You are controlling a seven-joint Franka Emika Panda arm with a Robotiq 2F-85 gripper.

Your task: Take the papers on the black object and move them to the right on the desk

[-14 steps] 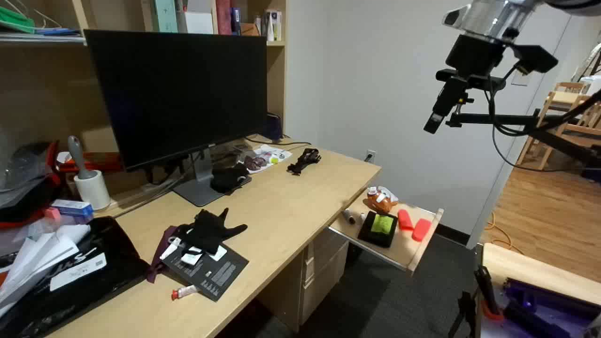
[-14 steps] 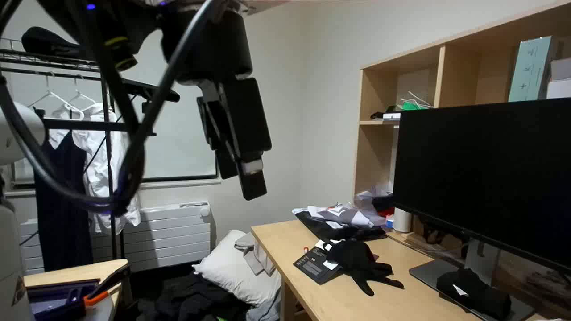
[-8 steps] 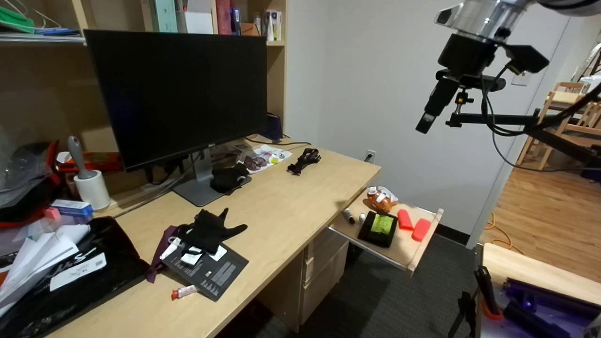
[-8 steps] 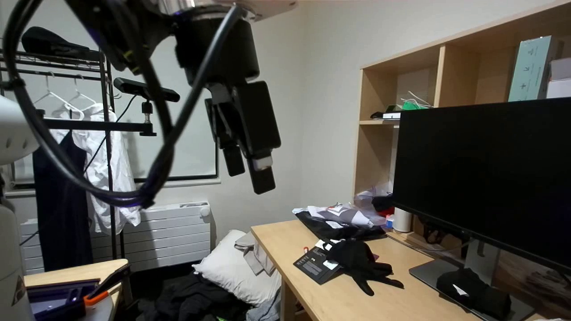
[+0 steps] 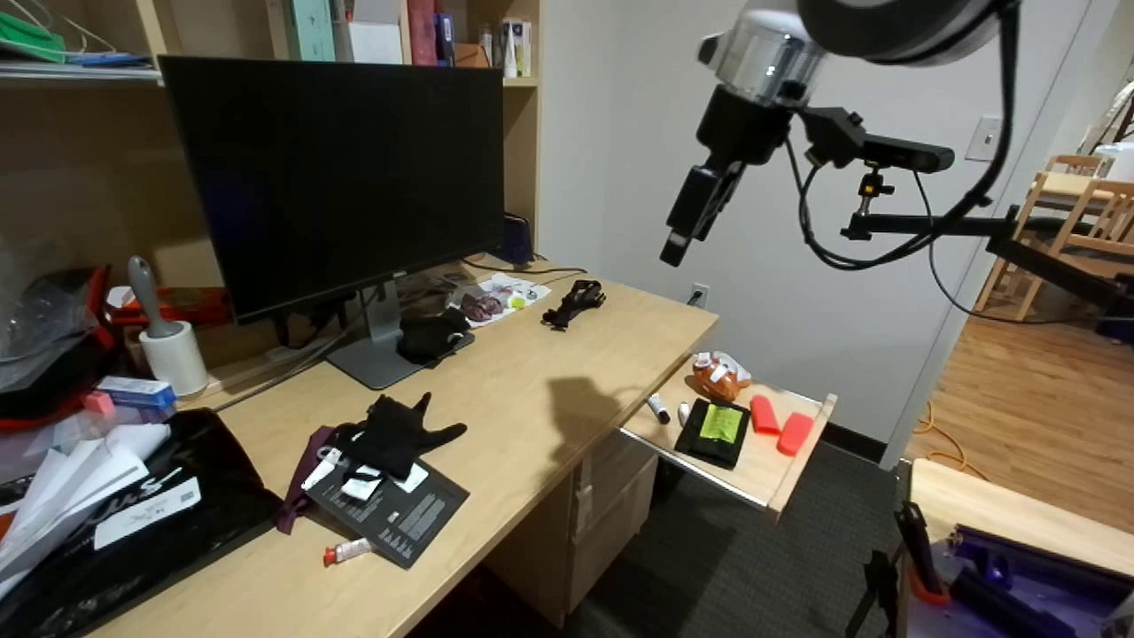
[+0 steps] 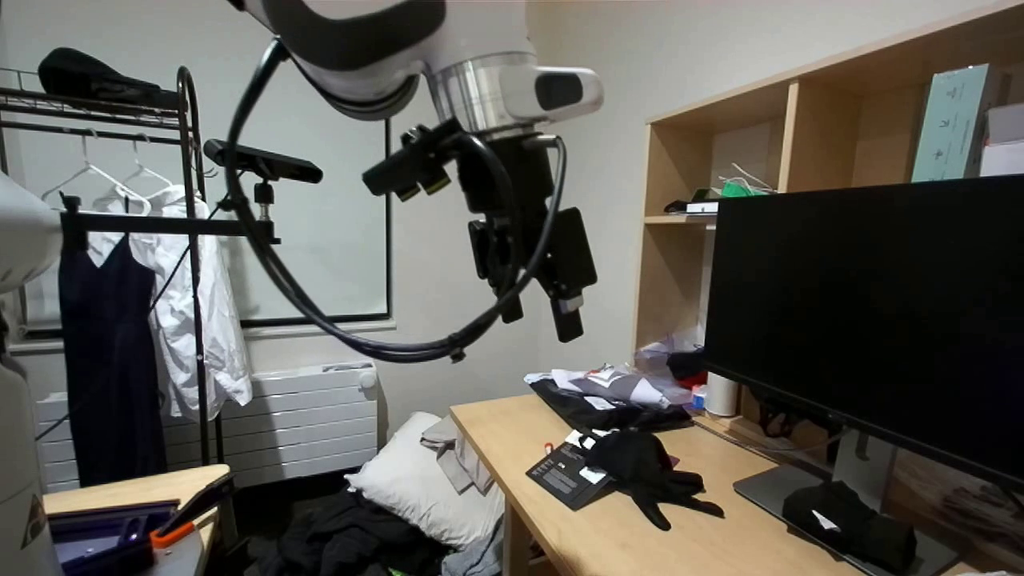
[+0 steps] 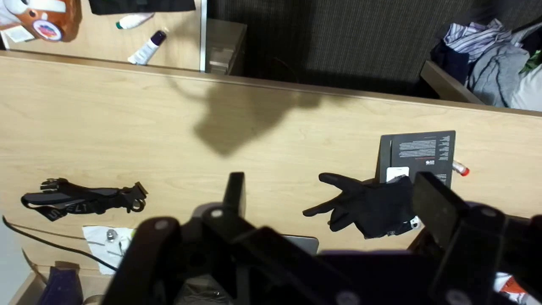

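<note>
White papers lie in a loose, curled pile on the black object, a flat bag with white lettering at one end of the light-wood desk. An exterior view also shows the papers on the black object at the desk's far end. High above the desk, well apart from the papers, hangs my gripper, pointing down at a tilt. In the wrist view the gripper stands open, its fingers wide apart and nothing held between them. I cannot make out the papers in that view.
A black glove lies on a dark printed card. The large monitor rises along the back of the desk. A black strap lies toward the wall end. An open drawer juts out from the front with small items in it.
My arm has swung in over the desk, leftward in an exterior view, and its shadow now falls on the tabletop. The gripper has stayed open. The papers and other objects have not moved.
</note>
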